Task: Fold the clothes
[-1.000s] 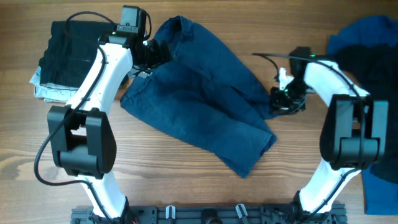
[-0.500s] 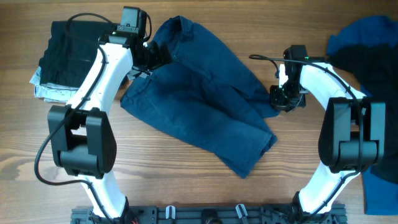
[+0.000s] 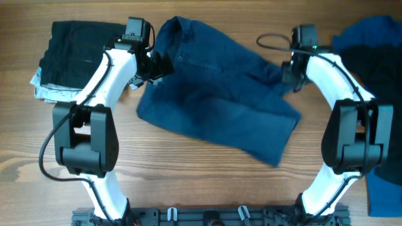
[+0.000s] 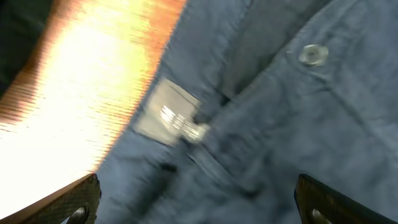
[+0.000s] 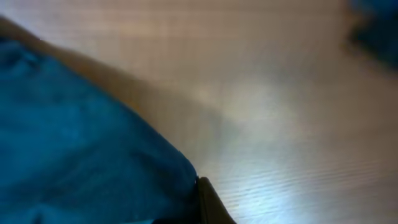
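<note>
The dark navy trousers (image 3: 220, 103) lie spread slantwise across the middle of the bench (image 3: 207, 188), waistband toward the left arm and leg ends toward the right. The right tool (image 3: 290, 75) is fully closed and appears to pinch the edge of a trouser leg; its wrist view shows blue cloth bunched right against one finger. The left tool (image 3: 157, 65) stands wide open with nothing in it, poised over the waistband near the button (image 4: 313, 54) and the sewn label (image 4: 168, 115). The main risk is a thin grip. If the right tool has only one layer or a bare hem, the cloth could slide out when lifted, or the leg could fold crooked. With the waistband end free, a pull from the right may drag the whole garment instead of folding it. The left tool, closing here, could catch just the label. Room is tight at both sides: a folded black stack (image 3: 75, 47) lies just beside the left arm, and a blue and black heap (image 3: 370, 44) lies near the right. The nearest strip of the bench is bare wood.
</note>
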